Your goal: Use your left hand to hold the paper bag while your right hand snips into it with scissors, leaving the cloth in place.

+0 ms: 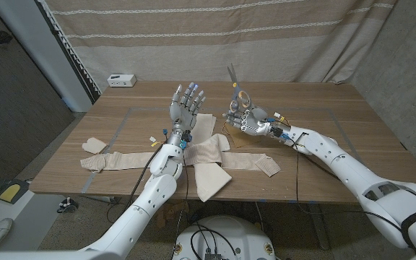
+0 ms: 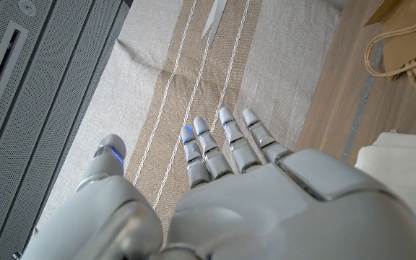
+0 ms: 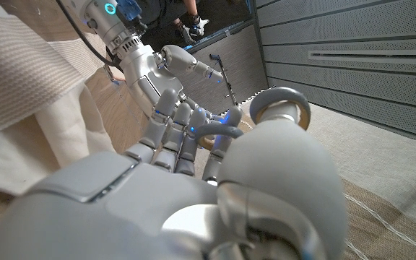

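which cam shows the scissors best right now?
Head view: the scissors show whole, blades pointing up, handles gripped by the right hand. The right wrist view gives just the two grey handle loops, one around the thumb and one at the fingers. The left wrist view catches what looks like the blade tips.

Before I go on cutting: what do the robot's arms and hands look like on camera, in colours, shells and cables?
Both arms have glossy white shells with dark grey bands at the joints. The left hand and right hand are silvery grey metal with jointed fingers and blue-lit fingertips. Black cables run along each forearm, with small blue and yellow-tagged connectors near the wrists.
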